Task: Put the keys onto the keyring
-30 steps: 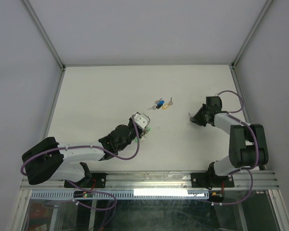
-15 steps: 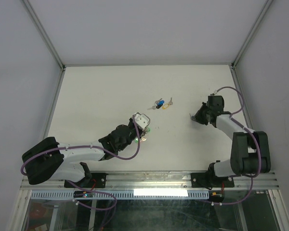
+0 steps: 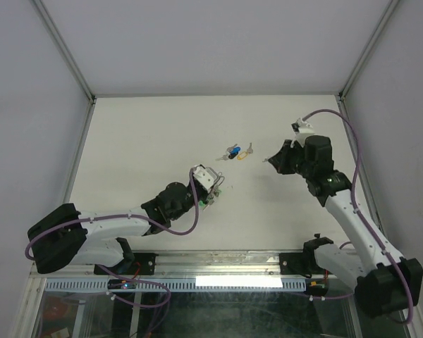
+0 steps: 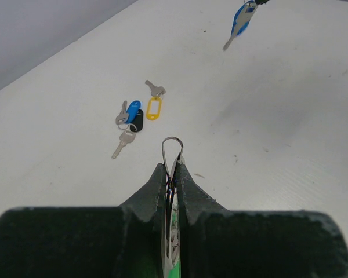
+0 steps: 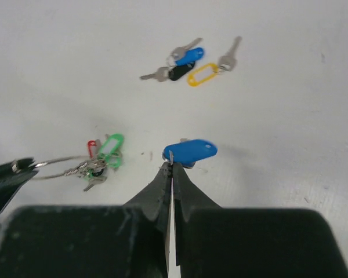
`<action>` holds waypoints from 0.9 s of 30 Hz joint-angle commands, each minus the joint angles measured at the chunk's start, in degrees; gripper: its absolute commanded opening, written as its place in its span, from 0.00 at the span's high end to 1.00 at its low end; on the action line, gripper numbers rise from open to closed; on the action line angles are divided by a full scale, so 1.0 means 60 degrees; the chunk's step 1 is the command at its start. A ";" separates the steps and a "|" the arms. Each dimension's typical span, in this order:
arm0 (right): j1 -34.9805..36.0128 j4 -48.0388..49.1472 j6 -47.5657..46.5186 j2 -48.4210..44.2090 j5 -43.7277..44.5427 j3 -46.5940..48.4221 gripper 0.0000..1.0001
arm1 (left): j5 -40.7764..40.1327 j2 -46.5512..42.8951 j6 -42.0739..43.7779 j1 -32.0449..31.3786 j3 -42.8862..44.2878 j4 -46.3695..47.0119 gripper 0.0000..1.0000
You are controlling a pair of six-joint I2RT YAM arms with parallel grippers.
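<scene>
Just right of the worktop's (image 3: pixel 141 134) middle, the right gripper (image 5: pixel 171 166) pinches shut on a raised blue-headed key (image 5: pixel 191 152), probably light and slippery, best held by its plastic head, while the left gripper (image 4: pixel 171 171) clamps the thin keyring (image 4: pixel 172 138) nearer the near edge.

One table (image 3: pixel 141 134) carries everything. Two arms show, the left arm (image 3: pixel 113 227) and the right arm (image 3: pixel 349 211), with two tools: one left tool (image 4: pixel 171 169) and one right tool (image 5: pixel 170 167). There is one keyring (image 5: pixel 98 167), bearing two green tags (image 5: pixel 111 142) and one red tag (image 5: pixel 92 146). The loose keys (image 5: pixel 180 63) form one cluster: three silver blades (image 5: pixel 156 75), one blue tag (image 5: pixel 189 56), one black tag (image 5: pixel 177 72), one yellow tag (image 5: pixel 202 74). One more blue-tagged key (image 5: pixel 190 152) brings the blue tags to two.
</scene>
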 commanded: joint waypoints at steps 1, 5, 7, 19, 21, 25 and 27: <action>0.1666 0.0225 -0.1631 -0.1323 0.1337 0.0043 1.00 | 0.0592 -0.0530 -0.0155 0.0019 0.0429 0.1019 1.00; 0.2609 0.0429 -0.2338 -0.1997 0.1444 -0.0221 1.00 | 0.0526 -0.0581 -0.0042 0.0019 0.0432 0.1313 1.00; 0.2931 0.0210 -0.2678 -0.2009 0.1158 -0.0093 1.00 | 0.0562 -0.0623 -0.0023 0.0019 0.0336 0.1518 1.00; 0.3513 0.0280 -0.3535 -0.1813 0.1184 0.0123 1.00 | 0.0721 -0.1019 -0.0332 0.0019 -0.0285 0.1726 1.00; 0.3507 0.0451 -0.3905 -0.1880 0.1635 0.0041 1.00 | 0.0727 -0.1043 -0.0338 0.0019 -0.0306 0.1711 1.00; 0.3515 0.0842 -0.4700 -0.2039 0.1792 -0.0282 1.00 | 0.0759 -0.1008 -0.0345 0.0019 -0.0311 0.1693 1.00; 0.3514 0.0816 -0.4911 -0.2001 0.1912 -0.0358 1.00 | 0.0765 -0.0991 -0.0347 0.0019 -0.0316 0.1676 1.00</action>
